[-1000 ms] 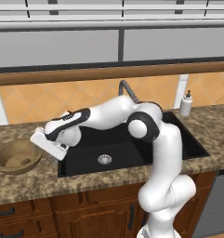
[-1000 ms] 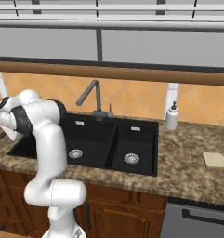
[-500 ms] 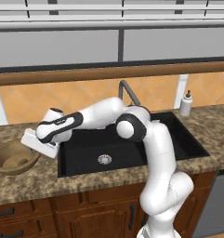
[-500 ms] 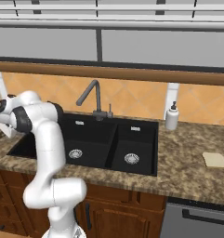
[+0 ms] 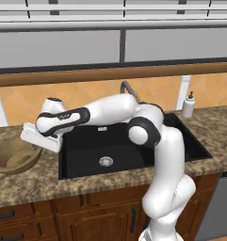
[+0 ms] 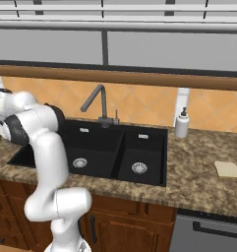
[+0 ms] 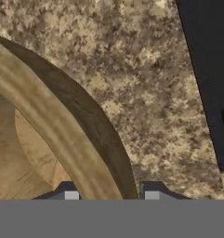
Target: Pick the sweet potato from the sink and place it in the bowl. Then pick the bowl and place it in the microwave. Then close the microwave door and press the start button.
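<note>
Over the worktop (image 5: 35,181), the gripper (image 7: 111,195) has its jaws around the bowl (image 5: 13,157) rim, starting to lift it. Next it probably must carry the bowl toward the microwave.

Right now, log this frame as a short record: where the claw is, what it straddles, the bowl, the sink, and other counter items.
claw: at the bowl's near rim, one fingertip inside the wall, one outside
claw state: jaws part-closed around the rim; gripping it and starting to lift
bowl: wooden bowl on the granite counter, left of the sink
bowl contents: sweet potato cannot be made out
sink: black double basin, nothing visible in it, grey faucet behind
other items: white soap dispenser and pale flat sponge on the counter to the right
</note>
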